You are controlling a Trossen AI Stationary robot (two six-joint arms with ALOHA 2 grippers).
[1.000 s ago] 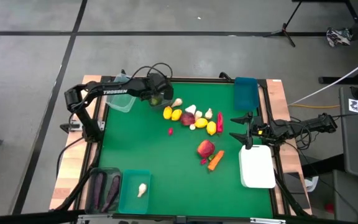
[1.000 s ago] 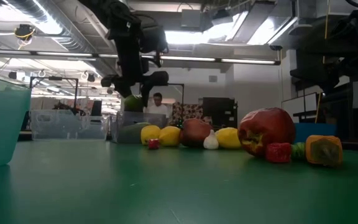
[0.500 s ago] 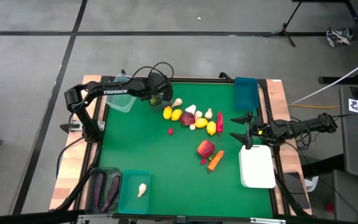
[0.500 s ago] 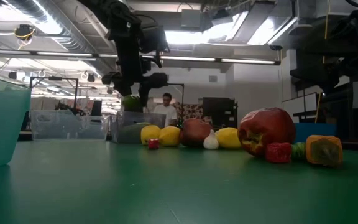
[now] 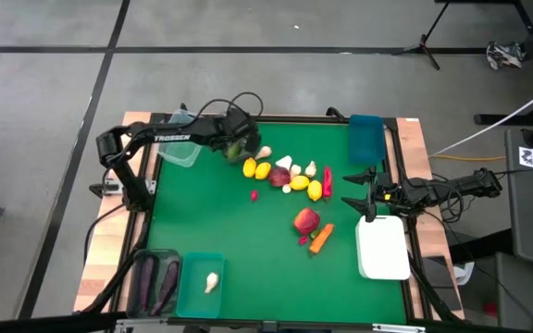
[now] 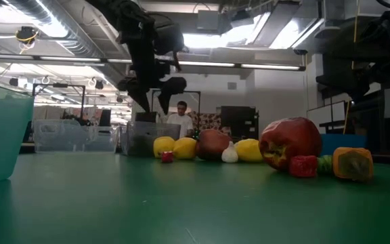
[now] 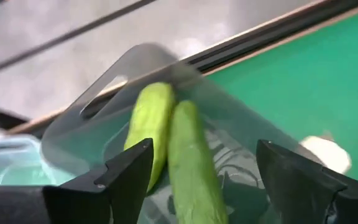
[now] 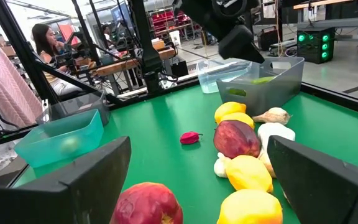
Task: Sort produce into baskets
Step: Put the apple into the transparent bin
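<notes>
Two green cucumbers [image 7: 166, 137] lie side by side in a smoky grey basket [image 8: 267, 88] at the table's far left. My left gripper [image 6: 153, 102] hangs open just above that basket, nothing between its fingers; it also shows in the high view [image 5: 237, 146]. The loose produce lies mid-table: lemons [image 5: 262, 170], garlic [image 5: 285, 164], a red pepper [image 5: 328, 180], a red round fruit [image 5: 306, 220] and an orange carrot [image 5: 321, 238]. My right gripper [image 5: 357, 190] waits open at the right edge, level, pointing at the pile.
A clear basket [image 5: 179, 151] stands left of the grey one. A blue basket [image 5: 365, 139] is at the far right and a white tray [image 5: 382, 247] at the near right. A teal basket with one garlic [image 5: 200, 284] and a dark basket with eggplants [image 5: 154, 280] stand near left.
My left gripper has rolled at the wrist above the grey basket and opened, letting go of a green cucumber. The cucumber has dropped from between the fingers into the basket, beside the other one.
</notes>
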